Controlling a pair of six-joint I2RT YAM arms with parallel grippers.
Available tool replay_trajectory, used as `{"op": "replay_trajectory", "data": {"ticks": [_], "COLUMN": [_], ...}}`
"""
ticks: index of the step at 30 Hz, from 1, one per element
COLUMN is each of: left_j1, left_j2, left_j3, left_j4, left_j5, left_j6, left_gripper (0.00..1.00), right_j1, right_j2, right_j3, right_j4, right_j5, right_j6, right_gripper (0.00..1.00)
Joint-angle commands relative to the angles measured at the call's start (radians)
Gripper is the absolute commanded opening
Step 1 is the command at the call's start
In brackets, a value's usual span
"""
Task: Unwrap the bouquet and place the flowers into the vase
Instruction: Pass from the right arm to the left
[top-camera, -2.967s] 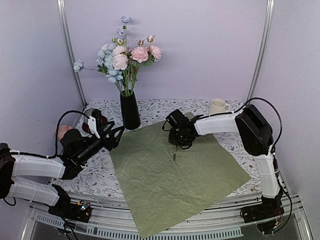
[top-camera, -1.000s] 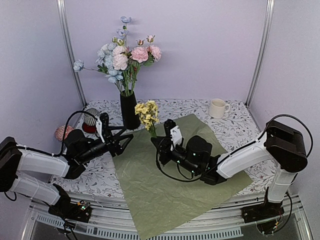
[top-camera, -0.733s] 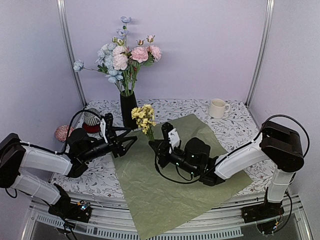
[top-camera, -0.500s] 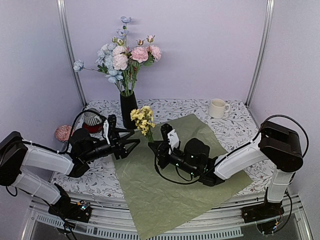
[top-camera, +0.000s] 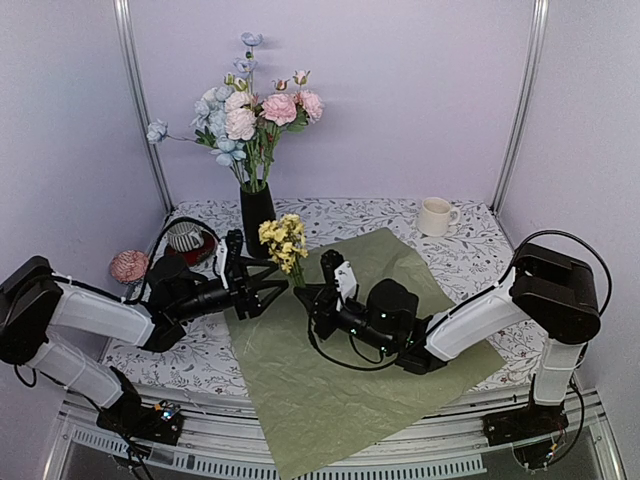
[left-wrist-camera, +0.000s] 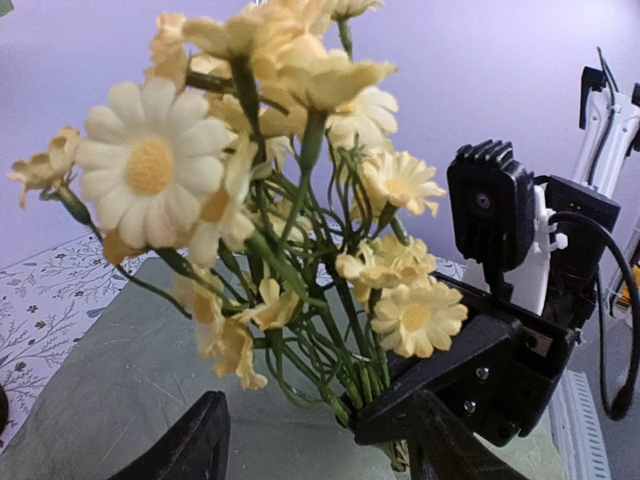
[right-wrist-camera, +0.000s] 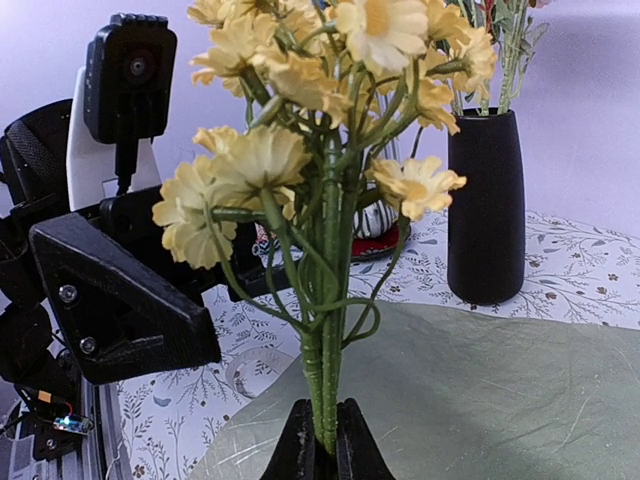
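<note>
A yellow daisy cluster (top-camera: 283, 240) stands upright over the paper, its green stems (right-wrist-camera: 326, 400) pinched in my shut right gripper (right-wrist-camera: 325, 445). My left gripper (top-camera: 268, 290) is open just left of it. Its fingers (left-wrist-camera: 200, 445) frame the stems (left-wrist-camera: 345, 370) without touching them. The black vase (top-camera: 257, 218) stands behind and holds pink, white and blue flowers (top-camera: 250, 110). It also shows at the right of the right wrist view as the vase (right-wrist-camera: 487, 205). The bouquet's wrap (top-camera: 350, 350) lies spread flat, olive side up.
A white mug (top-camera: 435, 214) sits at the back right. A striped cup on a red saucer (top-camera: 185, 238) and a pink ball (top-camera: 128, 265) are at the left, behind my left arm. The paper's near corner overhangs the table's front edge (top-camera: 300, 455).
My left gripper has reached right, up to the yellow cluster. My right gripper has carried the cluster slightly left toward it.
</note>
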Motion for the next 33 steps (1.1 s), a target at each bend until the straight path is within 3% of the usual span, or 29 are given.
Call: {"op": "replay_trajectory", "data": {"ticks": [1,9,17,23,27,33], "left_j1": [-0.016,-0.018,-0.022,-0.022,-0.022,-0.022], "left_j2": [0.026,0.059,0.067,0.064,0.057,0.033], "left_j3": [0.030,0.041,0.049,0.053,0.052,0.042], "left_j4": [0.000,0.037,0.043,0.026,0.016,-0.007], "left_j5": [0.035,0.089,0.128,0.118,0.099,0.041], "left_j6": [0.011,-0.018,-0.024,-0.016,-0.011,0.002], "left_gripper": [0.61,0.52,0.29,0.05,0.04,0.02], "right_j1": [-0.002,-0.001,-0.002,-0.002,-0.002,-0.002], "right_j2": [0.024,0.039,0.065,0.070,0.065,0.059], "right_j3": [-0.003,-0.009,0.009,0.011,0.008,-0.001], "right_j4": [0.070,0.106,0.107,0.102,0.099,0.101], "right_j5": [-0.050,-0.093,-0.130,-0.111,-0.100,-0.095], "right_j6": [0.009,0.016,0.018,0.009,0.004,-0.010], "right_gripper": [0.05,0.05,0.07,0.23,0.35,0.45]}}
